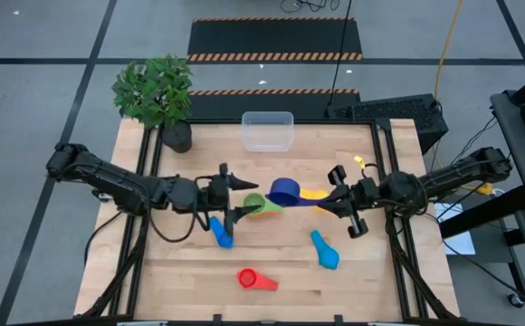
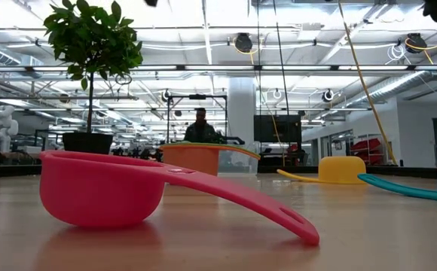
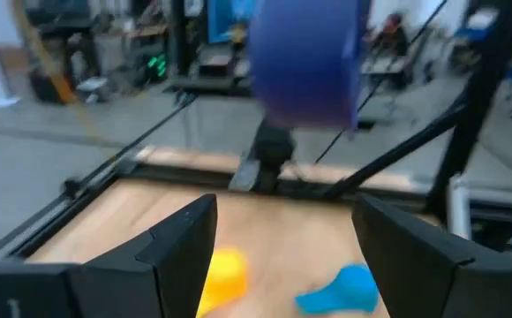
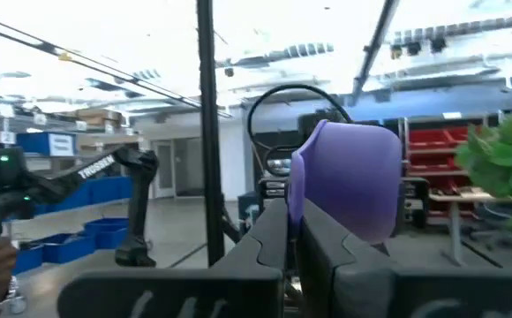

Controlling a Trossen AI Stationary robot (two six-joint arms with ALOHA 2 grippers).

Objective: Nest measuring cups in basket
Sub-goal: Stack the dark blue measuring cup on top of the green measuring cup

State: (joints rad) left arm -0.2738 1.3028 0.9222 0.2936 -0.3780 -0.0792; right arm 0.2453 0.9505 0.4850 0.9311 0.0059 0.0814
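Aloft, dark blue cup (image 1: 286,191) in right gripper (image 1: 332,187).

This is a robotics lab or industrial workshop hall. The wooden table (image 1: 281,263) stands on a grey concrete floor (image 1: 36,109) marked with dark lines, and a black mat edged in orange-and-black hazard stripes (image 1: 276,41) lies at 12 o'clock. The low view looks into a wide hall with strip lights (image 2: 331,34), exposed ceiling pipes and hanging cables (image 2: 365,83). A white humanoid robot (image 2: 4,124) stands at 9 o'clock, and a person (image 2: 200,126) behind a black frame. Blue storage bins (image 4: 84,234) and red racks (image 4: 432,146) line the walls.
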